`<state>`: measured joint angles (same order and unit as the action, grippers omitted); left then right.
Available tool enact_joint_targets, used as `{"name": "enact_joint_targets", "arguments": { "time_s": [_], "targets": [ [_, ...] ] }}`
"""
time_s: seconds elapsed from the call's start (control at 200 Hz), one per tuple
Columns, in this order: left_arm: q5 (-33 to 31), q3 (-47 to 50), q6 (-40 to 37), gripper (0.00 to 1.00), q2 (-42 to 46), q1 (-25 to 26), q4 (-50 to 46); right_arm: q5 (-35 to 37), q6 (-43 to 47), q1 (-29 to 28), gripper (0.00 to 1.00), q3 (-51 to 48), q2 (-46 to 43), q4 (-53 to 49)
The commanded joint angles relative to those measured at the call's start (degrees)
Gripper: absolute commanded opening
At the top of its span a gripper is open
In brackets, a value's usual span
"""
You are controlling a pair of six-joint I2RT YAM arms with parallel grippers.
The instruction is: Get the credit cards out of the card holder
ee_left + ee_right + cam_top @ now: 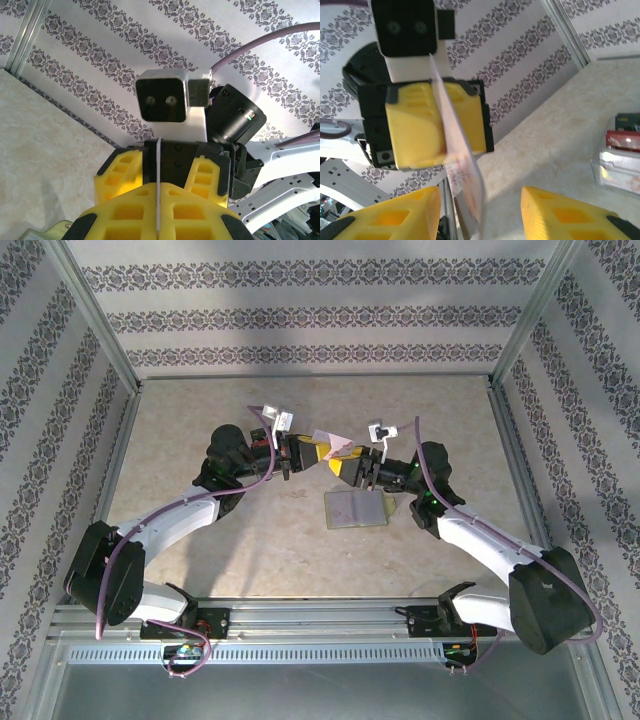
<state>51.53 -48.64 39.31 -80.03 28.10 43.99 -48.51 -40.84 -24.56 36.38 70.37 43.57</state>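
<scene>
My left hand [303, 452] is clamped on one pinkish credit card [336, 444], lifted clear in the air, and my right hand [480, 212] stands partly spread around its free end without gripping it. The card holder [357, 508] lies on the tabletop [200, 420] just below. A red card [622, 141] seems to sit in it, so I judge more cards remain to be pulled

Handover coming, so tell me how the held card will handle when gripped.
Card probably stiff: it juts straight from the left gripper, jaws shut, without drooping. Likely light, being very thin edge-on. Its smooth face may slip, so the right gripper, jaws open either side, should clamp squarely.
</scene>
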Motion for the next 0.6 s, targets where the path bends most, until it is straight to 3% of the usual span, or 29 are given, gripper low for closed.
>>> {"name": "enact_joint_targets", "arguments": {
  "time_s": [0.0,0.165,0.29,0.365,0.42,0.475,0.595],
  "targets": [
    [-0.35,0.52,0.12,0.0,-0.12,-0.41,3.49,-1.11,-0.75,-0.41,0.44,1.77,0.17,5.4],
    [-0.68,0.48,-0.2,0.0,0.31,-0.4,3.04,-0.63,-0.64,-0.23,0.3,0.66,-1.6,5.27],
    [-0.65,0.06,-0.14,0.0,0.15,-0.44,2.6,-0.86,-0.71,-0.15,0.01,-0.16,-2.81,4.96],
    [0.15,-0.59,-0.43,0.0,0.13,-0.5,1.7,-1.31,-0.69,0.09,0.0,-0.43,-3.3,4.41],
    [1.12,-1.66,-1.86,0.08,0.52,-0.44,-1.41,-2.03,-0.29,0.35,0.0,-0.3,-3.76,3.25],
    [2.35,-3.5,-5.08,0.25,1.31,-0.64,-7.08,-2.9,0.69,0.85,0.0,-0.04,-4.3,1.06],
    [1.5,-9.26,-17.79,0.47,4.58,-0.91,-27.69,-4.4,7.07,1.62,0.0,1.41,-6.03,-10.84]
  ]
}}
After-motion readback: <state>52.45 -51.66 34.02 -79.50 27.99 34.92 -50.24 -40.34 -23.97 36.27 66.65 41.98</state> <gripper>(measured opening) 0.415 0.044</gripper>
